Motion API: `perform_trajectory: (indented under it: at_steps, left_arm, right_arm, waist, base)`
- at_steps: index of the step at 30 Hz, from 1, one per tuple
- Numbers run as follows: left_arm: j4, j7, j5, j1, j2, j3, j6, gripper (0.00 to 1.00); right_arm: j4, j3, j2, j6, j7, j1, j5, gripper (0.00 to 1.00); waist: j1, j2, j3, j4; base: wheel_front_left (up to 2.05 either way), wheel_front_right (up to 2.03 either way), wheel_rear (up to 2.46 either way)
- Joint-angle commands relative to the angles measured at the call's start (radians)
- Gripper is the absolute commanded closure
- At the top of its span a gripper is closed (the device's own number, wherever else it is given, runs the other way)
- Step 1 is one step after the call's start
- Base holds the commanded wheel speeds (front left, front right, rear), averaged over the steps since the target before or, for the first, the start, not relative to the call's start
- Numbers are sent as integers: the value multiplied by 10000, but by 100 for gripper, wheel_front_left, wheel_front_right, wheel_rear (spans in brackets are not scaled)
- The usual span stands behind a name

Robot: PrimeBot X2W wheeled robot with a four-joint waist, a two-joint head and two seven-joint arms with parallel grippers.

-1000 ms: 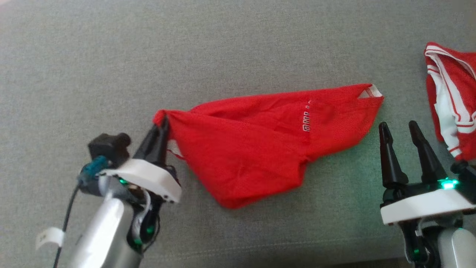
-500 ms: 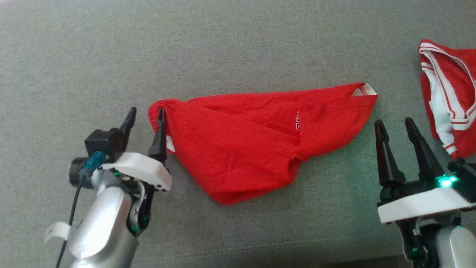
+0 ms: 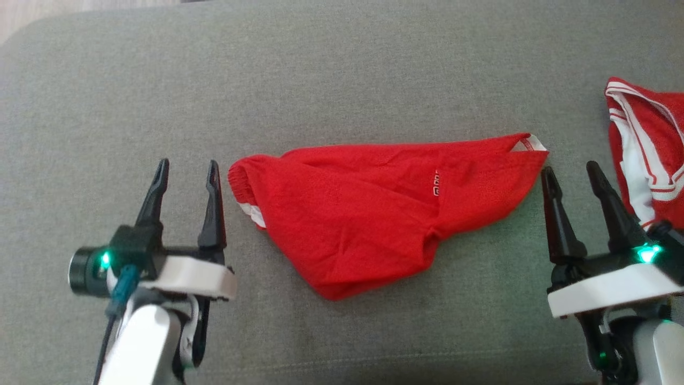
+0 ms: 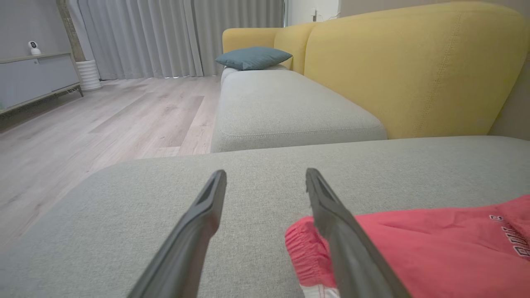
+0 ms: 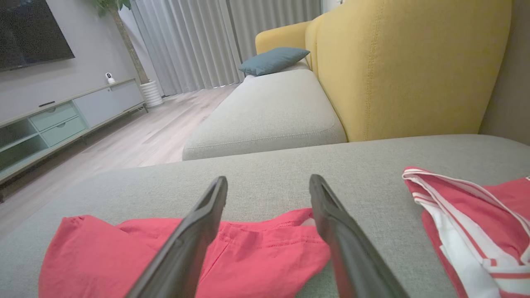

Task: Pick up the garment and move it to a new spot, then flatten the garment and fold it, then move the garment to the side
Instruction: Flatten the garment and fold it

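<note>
Head view: the red garment [image 3: 374,214] lies bunched in a rough triangle on the grey sofa cushion [image 3: 320,80], its gathered waistband end toward the left hand [image 3: 188,166] and its hem corner toward the right hand [image 3: 570,170]. Both hands stand wide apart at the fingers and hold nothing, each just beside its end of the cloth. A second, white-striped red garment [image 3: 646,155] lies close by the right hand's outer side. The cloth is doubled over itself, so a pinch at either end may well catch two layers at once and the spread would come out twisted rather than flat

Left wrist view: the left hand [image 4: 266,174] is empty with a broad gap between the fingers; the waistband sits right by the inner finger, low at the right. A careless sweep could snag the elastic and drag the whole piece sideways. The cushion's front edge and the wooden floor [image 4: 103,124] lie on the far side, so a hard pull that way risks sliding the cloth off

Right wrist view: the right hand [image 5: 268,180], open and empty, looks over the hem, with the striped garment near on the right. A drift that way could grab the wrong piece
</note>
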Motion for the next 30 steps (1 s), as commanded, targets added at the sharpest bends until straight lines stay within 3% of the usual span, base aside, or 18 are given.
perform_trajectory:
  at_steps: [1, 8, 21, 30]
  left_arm:
    - [-429, -119, 100, -81, 238, 451, 76, 0]
    - [-1108, -121, 281, 511, 141, 419, 134, 0]
    - [-1170, -121, 354, 584, 48, 469, 51, 0]
    - [-1143, -122, 428, 268, -90, 485, -70, 0]
  right_arm:
    - [-418, 254, -148, 37, 78, -94, -44, 0]
    - [-529, 300, -156, 37, 253, 102, -53, 0]
    - [-541, 417, -286, 37, 421, 121, -181, 0]
    - [311, 2589, -788, 37, 1067, 148, -351, 0]
  waist:
    - [0, -1, -52, 27]
    - [0, -1, -188, 55]
    - [0, -1, -189, 76]
    - [0, -1, 132, 322]
  base:
    - [0, 0, 0]
    - [0, 0, 0]
    - [0, 0, 0]
    - [0, 0, 0]
